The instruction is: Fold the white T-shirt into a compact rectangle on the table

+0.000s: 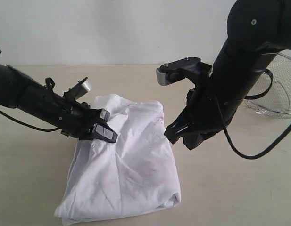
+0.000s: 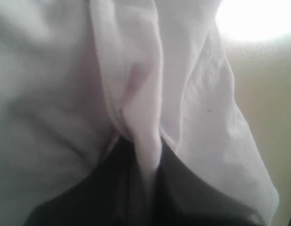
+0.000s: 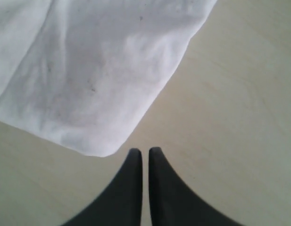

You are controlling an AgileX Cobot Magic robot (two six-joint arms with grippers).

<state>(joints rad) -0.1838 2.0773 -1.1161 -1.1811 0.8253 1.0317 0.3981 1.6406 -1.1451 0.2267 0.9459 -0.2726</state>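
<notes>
1. Presently, the white T-shirt (image 1: 131, 165) is lying partly folded on the table (image 1: 230, 193), as a rumpled oblong left of the middle in the exterior view.
2. A ridge of cloth (image 2: 147, 150) at the shirt's far left edge is being pinched by the left gripper (image 1: 105, 129). In the left wrist view the fabric is being squeezed between the dark jaws.
3. The right gripper (image 1: 179, 136) is being held over bare tabletop, just beside the shirt's right edge. Its fingers (image 3: 133, 183) are lying pressed together with nothing between them.
4. The step in hand is being judged as gathering the left edge so that it can be folded across.
5. To do this well, every layer of the edge is best being taken into the pinch. The cloth is best being lifted only a little and carried straight across, so that the layers beneath are not being dragged out of line.
6. The right arm is standing close to the likely landing side of the fold. It is better being used to pin the cloth down, or being moved clear.
7. A wire basket (image 1: 277, 101) is sitting well apart at the far right, near the wall (image 1: 112, 28), and is not being judged an obstacle.
</notes>
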